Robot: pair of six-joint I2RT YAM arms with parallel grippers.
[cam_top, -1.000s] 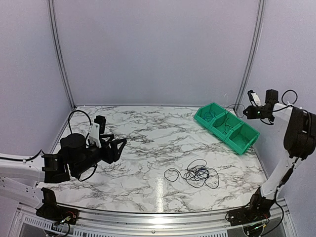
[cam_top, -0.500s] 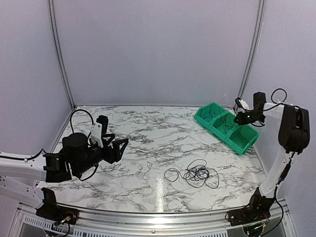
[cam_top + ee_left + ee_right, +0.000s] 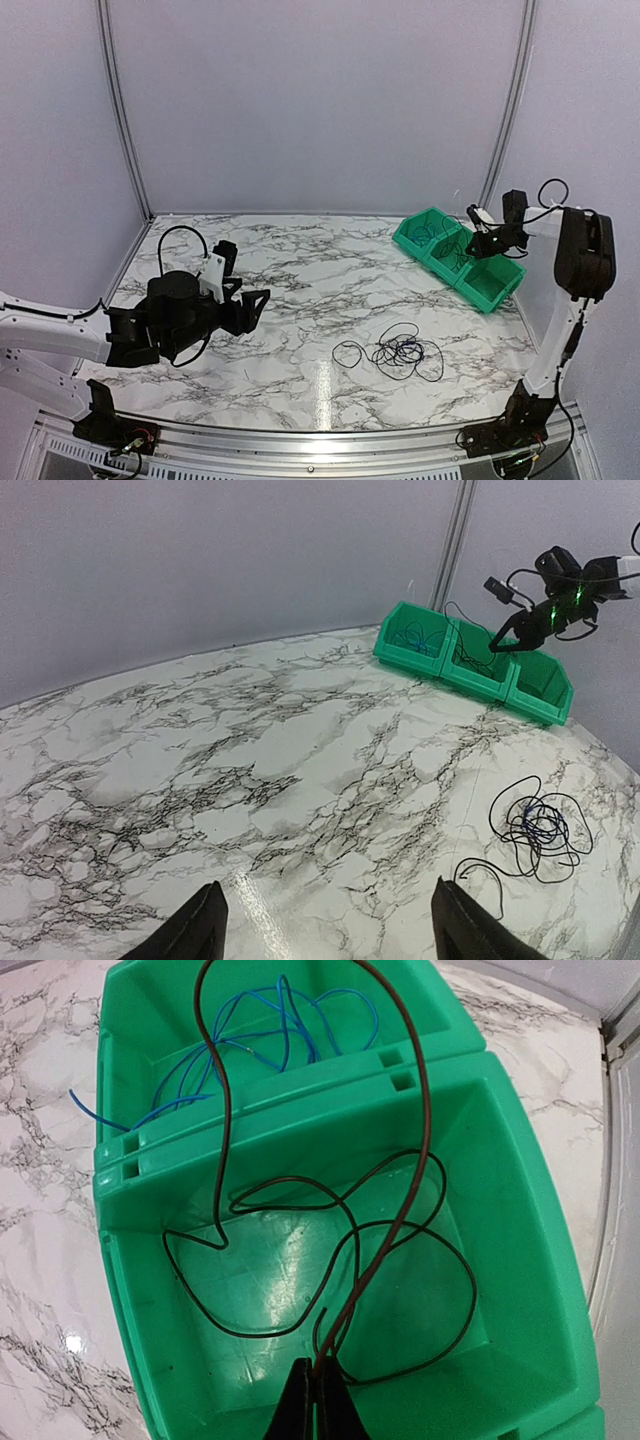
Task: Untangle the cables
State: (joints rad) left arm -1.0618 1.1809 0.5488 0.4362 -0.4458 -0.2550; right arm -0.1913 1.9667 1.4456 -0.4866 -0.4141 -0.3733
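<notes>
The tangle of thin cables (image 3: pixel 400 352), mostly black with a small blue coil, lies on the marble table right of centre; it also shows in the left wrist view (image 3: pixel 535 825). My left gripper (image 3: pixel 255 300) is open and empty above the table, well left of the tangle, with both fingers apart (image 3: pixel 325 925). My right gripper (image 3: pixel 474 246) is over the middle green bin. It is shut (image 3: pixel 315 1385) on a dark brown wire (image 3: pixel 400 1190) that loops down into that bin.
A row of three joined green bins (image 3: pixel 408 243) stands at the back right, also in the left wrist view (image 3: pixel 470 680). The far bin (image 3: pixel 300 1090) holds a blue wire (image 3: pixel 250 1040). Wall posts stand at the back corners.
My left arm has moved only slightly right. My right arm has swung left and down over the bins with the wire in its grip.
</notes>
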